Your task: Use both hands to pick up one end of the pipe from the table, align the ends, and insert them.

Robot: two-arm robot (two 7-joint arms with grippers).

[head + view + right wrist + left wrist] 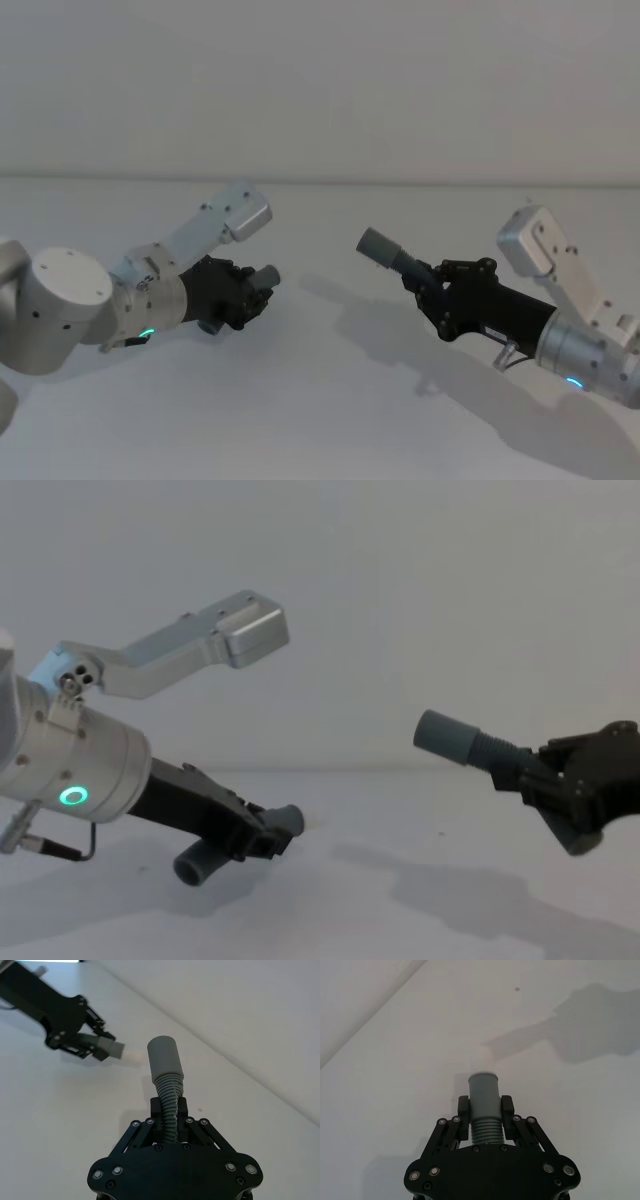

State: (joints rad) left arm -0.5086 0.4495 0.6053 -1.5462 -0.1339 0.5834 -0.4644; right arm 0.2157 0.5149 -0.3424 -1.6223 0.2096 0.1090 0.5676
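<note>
Over the left side of the table [330,410], the left gripper [260,290] clamps the left pipe piece [268,275], whose spigot [131,1056] points right. That piece's other end hangs low and seems just above the surface, though contact is hard to judge. Over the right side, the right gripper [426,276] clamps the right pipe piece [383,248] with its cuff [445,735] pointing left and held higher, so the two ends face each other, well apart.

There are two grey pipe pieces: the left pipe piece [485,1091] and the right pipe piece [164,1057]. Two black grippers clamp them, the left gripper [485,1108] and the right gripper [169,1110]. One white spigot [131,1055] shows. One table [320,410] lies beneath.
</note>
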